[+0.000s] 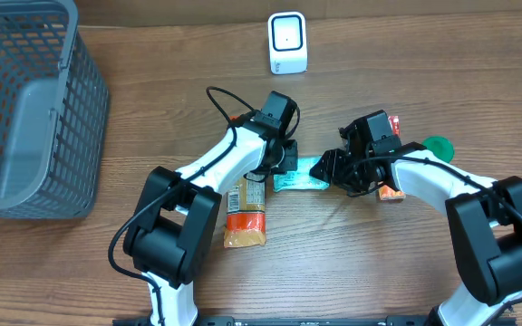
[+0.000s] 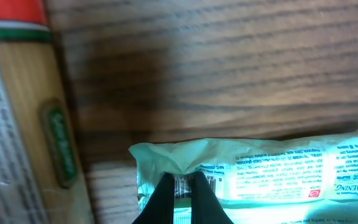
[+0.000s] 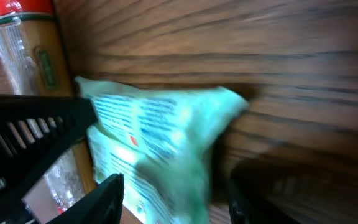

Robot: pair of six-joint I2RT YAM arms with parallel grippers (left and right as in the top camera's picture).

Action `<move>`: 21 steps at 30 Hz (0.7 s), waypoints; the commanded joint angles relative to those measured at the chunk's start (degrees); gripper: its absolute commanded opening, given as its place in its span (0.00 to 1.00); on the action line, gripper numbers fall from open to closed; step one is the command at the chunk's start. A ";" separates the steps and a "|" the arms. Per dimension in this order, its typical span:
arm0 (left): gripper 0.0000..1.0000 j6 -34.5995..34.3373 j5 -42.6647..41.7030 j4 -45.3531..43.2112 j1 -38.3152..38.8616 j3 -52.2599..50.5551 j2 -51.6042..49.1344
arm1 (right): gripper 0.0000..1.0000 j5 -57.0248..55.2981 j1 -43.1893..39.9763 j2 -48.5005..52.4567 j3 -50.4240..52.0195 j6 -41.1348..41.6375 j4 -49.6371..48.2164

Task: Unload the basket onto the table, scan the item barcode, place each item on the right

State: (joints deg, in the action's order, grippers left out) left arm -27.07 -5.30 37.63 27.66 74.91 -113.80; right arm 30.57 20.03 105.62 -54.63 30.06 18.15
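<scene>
Mint-green crinkly plastic packet (image 1: 302, 181) is lying on the wooden table (image 1: 152, 72) between both arms, left gripper (image 2: 182, 180) pinching its sealed end, right gripper (image 3: 174, 199) fingers standing apart around the other end.

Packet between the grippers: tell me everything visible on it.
The packet is flat, soft, mint green with white printed panels and a red mark; it looks like plastic film. It lies on or just above the table between both grippers. The left gripper is shut on its crimped end. The right gripper stands open around the other end; contact there is too blurred to tell.
</scene>
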 commanded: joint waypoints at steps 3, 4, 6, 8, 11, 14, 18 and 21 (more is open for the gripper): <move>0.04 -0.83 0.28 1.29 1.25 -2.62 -1.27 | 0.54 1.29 0.33 0.81 0.31 1.51 -0.85; 0.04 -0.83 0.28 1.16 1.25 -2.80 -1.27 | 0.54 1.51 0.35 0.81 0.31 1.49 -0.85; 0.04 -0.83 0.20 0.92 1.27 -3.08 -1.27 | 0.52 1.73 0.55 0.81 0.31 1.49 -0.83; 0.04 -0.83 0.17 0.44 1.27 -3.45 -1.27 | 0.44 1.73 0.66 0.81 0.31 1.46 -0.76; 0.04 -0.83 0.17 0.39 1.27 -3.56 -1.27 | 0.33 1.68 0.98 0.81 0.31 1.44 -0.76; 0.04 -0.83 0.09 0.39 1.27 -3.56 -1.27 | 0.23 1.66 0.96 0.81 0.31 1.36 -0.81; 0.04 -0.81 -0.31 0.15 1.27 -3.56 -1.27 | 0.12 1.62 0.96 0.81 0.31 1.01 -0.83; 0.04 -0.79 -0.28 0.04 1.25 -3.02 -1.14 | 0.08 1.51 0.96 0.81 0.31 1.01 -0.81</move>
State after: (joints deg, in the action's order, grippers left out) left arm -27.07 -5.26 36.82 28.10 73.95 -113.36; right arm 31.14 20.34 105.75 -54.61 31.48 17.85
